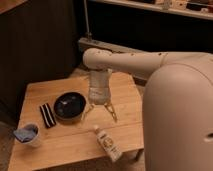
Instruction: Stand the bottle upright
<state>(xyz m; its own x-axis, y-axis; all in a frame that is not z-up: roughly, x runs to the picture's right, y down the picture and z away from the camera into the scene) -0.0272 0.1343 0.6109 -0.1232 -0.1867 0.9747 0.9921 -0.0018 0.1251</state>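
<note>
The bottle (pixel 107 143), small, clear-whitish with a pale label, lies on its side near the front edge of the wooden table (pixel 50 90), its cap pointing toward the dark bowl. My gripper (pixel 100 112) hangs from the white arm over the middle of the table, just right of the bowl and above and behind the bottle. Its two thin fingers (pixel 112 112) are spread apart with nothing between them. It does not touch the bottle.
A dark bowl (pixel 69 106) sits left of the gripper. A black striped bar (pixel 47 115) lies left of the bowl. A white cup with blue cloth (pixel 27 135) stands at the front left corner. My large white arm body (pixel 175 115) fills the right side.
</note>
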